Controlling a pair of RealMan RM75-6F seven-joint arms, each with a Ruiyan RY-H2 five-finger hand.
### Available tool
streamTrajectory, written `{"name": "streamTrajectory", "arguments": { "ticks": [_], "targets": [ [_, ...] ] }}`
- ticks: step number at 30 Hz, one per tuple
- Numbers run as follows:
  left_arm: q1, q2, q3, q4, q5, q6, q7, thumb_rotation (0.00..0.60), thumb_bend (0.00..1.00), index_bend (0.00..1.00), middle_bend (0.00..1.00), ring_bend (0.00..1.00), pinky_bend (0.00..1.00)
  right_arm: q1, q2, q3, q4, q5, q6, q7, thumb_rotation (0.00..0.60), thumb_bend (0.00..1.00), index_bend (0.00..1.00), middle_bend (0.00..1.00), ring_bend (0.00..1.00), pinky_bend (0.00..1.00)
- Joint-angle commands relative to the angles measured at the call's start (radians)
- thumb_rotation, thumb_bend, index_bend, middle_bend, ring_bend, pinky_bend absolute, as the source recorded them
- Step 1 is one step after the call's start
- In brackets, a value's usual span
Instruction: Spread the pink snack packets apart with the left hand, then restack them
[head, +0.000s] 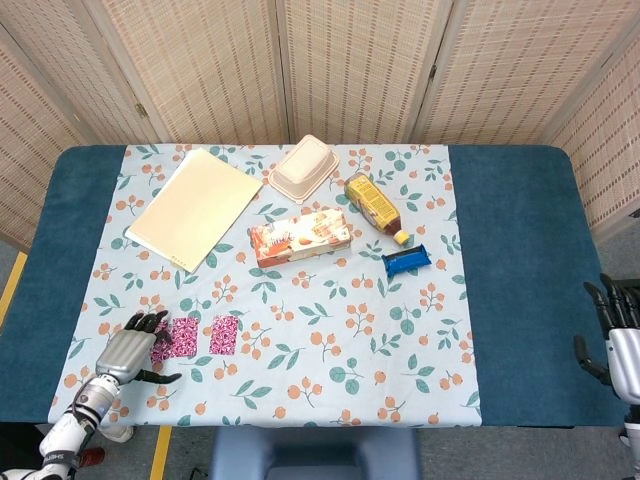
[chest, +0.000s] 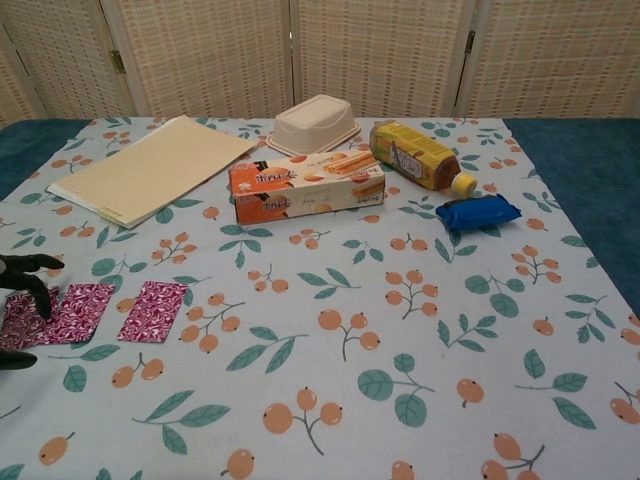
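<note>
Left hand hovers, fingers spread and holding nothing, over one of three flat pink foil snack packets — light, slippery, best pinched at an edge just beyond the fingertips.

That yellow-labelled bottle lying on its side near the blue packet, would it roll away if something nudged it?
Probably, if pushed across its length: the yellow-labelled plastic bottle with the yellow cap lies on its side on the flat floral tablecloth, with nothing braced against it. Its body looks somewhat squared, which may slow it. The small blue snack packet lies just beyond the cap, apart from it, and might stop it.

Glossy foil pink packets; matt printed tablecloth.
</note>
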Motion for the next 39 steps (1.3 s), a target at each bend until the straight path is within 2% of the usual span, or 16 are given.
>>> {"name": "streamTrajectory", "arguments": {
  "ticks": [1,19,25,39],
  "targets": [
    [0.005,0.0,0.004,-0.004,0.0,0.002,0.007,0.315,0.16,0.34,0.0,0.0,0.0,0.0,0.0,0.0,0.001,0.0,-0.001,0.0,0.6,0.5,0.08,0.0,0.0,0.0],
    [0.029,0.026,0.006,0.013,-0.06,0.002,0.034,0.317,0.16,0.34,0.0,0.0,0.0,0.0,-0.001,0.0,-0.003,-0.004,0.001,-0.001,0.6,0.5,0.09,0.0,0.0,0.0],
    [0.042,0.046,0.006,-0.017,-0.024,0.023,0.01,0.315,0.16,0.34,0.0,0.0,0.0,-0.002,-0.002,-0.001,-0.004,-0.007,0.005,-0.002,0.6,0.5,0.09,0.0,0.0,0.0],
    [0.041,0.022,0.025,-0.062,0.026,0.02,0.056,0.315,0.16,0.34,0.0,0.0,0.0,-0.011,-0.001,-0.003,0.003,-0.006,0.012,0.008,0.6,0.5,0.09,0.0,0.0,0.0]
  ]
}}
